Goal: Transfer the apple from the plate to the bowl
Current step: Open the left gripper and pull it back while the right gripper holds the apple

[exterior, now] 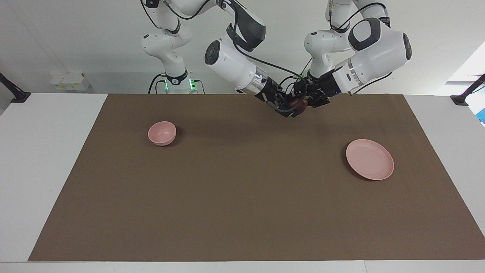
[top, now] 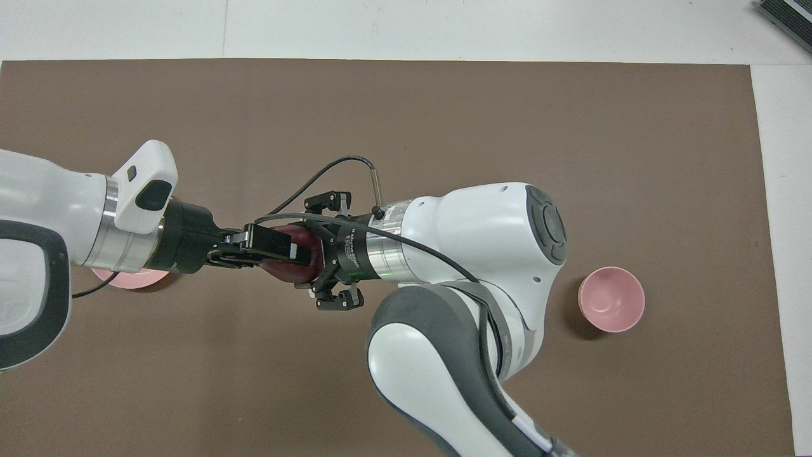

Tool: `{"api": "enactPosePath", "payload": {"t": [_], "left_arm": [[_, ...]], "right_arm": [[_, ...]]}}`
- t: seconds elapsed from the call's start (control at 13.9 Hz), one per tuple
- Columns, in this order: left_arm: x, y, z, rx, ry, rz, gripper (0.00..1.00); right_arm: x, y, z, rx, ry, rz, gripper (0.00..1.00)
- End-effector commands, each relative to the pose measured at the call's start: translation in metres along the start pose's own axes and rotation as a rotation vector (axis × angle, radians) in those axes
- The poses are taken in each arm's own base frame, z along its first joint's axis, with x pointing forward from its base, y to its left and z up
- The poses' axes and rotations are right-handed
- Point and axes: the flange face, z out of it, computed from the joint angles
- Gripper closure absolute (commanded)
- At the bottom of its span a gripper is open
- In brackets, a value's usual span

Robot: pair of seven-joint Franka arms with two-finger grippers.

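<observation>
Over the middle of the brown mat (exterior: 242, 189), toward the robots' edge of it, both arms meet in the air with the apple (exterior: 298, 105) between them. The mat covers most of the white table (exterior: 45, 159). The right arm reaches in from its own end, and the right gripper (top: 314, 251) is clamped on the apple, fingertips pressed against its sides while the outer links splay out. The left arm comes from the other end, and the left gripper (exterior: 307, 101) sits at the apple too, touching or just beside it; whether its fingers are apart or pressing on the fruit cannot be told.

The plate (exterior: 370, 159) lies flat on the mat toward the left arm's end, farther from the robots than the grippers, with nothing on it. The bowl (exterior: 162, 132) stands upright toward the right arm's end, well apart from the plate. The apple hangs above bare mat, between the two dishes and closer to the plate.
</observation>
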Motion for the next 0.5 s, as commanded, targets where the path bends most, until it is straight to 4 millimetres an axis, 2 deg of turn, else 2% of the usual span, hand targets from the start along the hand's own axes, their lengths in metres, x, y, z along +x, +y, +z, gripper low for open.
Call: {"api": "enactPosePath", "payload": {"t": [0.0,0.14,0.36,0.43], "left_arm": [[-0.01,0.016,-0.006,0.042,0.018,-0.069,0.0],[-0.01,0.028,-0.03,0.147,0.073,-0.077,0.0],[-0.019,0.034,-0.06,0.312,0.101,-0.057,0.0],[-0.022,0.029,-0.073,0.341,0.089,-0.087,0.0]], "right_arm": [[0.0,-0.01,-0.018,0.007,0.017,0.007,1.0],[0.004,-0.012,-0.033,-0.011,0.048,-0.014,1.0],[0.009,-0.017,-0.066,0.0,0.122,-0.079,1.0],[0.007,-0.018,-0.073,-0.001,0.14,-0.109,1.0]]}}
